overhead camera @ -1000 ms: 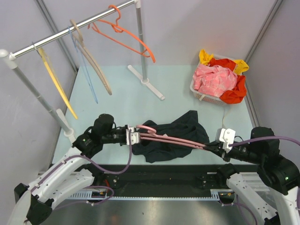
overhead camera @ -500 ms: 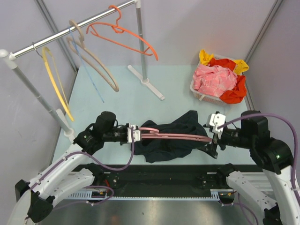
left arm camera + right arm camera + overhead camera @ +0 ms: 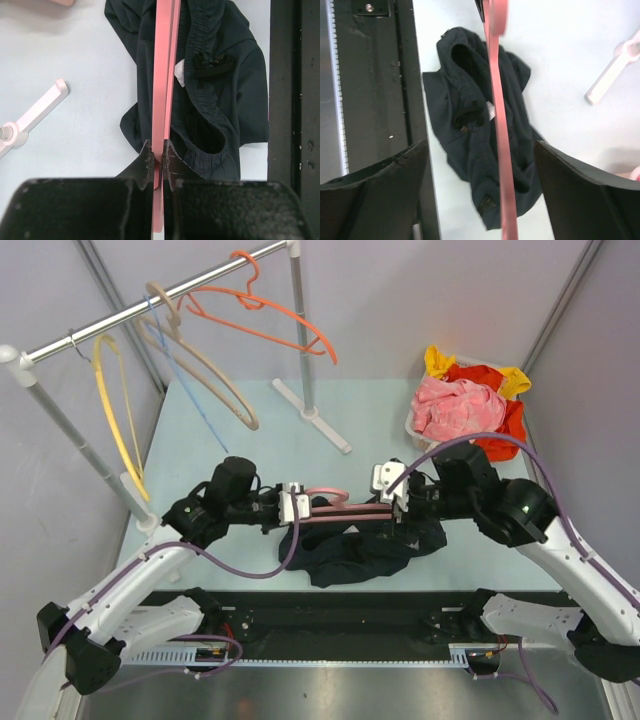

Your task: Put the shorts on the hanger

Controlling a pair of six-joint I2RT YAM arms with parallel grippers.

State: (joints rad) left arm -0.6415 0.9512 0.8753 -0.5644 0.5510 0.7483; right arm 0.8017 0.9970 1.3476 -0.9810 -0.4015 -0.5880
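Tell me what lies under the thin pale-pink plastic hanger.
Under the hanger lie the crumpled dark navy fabric shorts on the pale table; their elastic waistband and a white label show. The strip directly beneath the bar is covered.

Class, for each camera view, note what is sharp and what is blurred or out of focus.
Top view: evenly lit, sharp throughout. Left wrist: the left gripper is dark and soft, the shorts crisp. Right wrist: the hanger and right gripper are blurred.

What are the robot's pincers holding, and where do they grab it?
Left pincer squeezes the pink hanger near one end. Right pincer is open, holding nothing.
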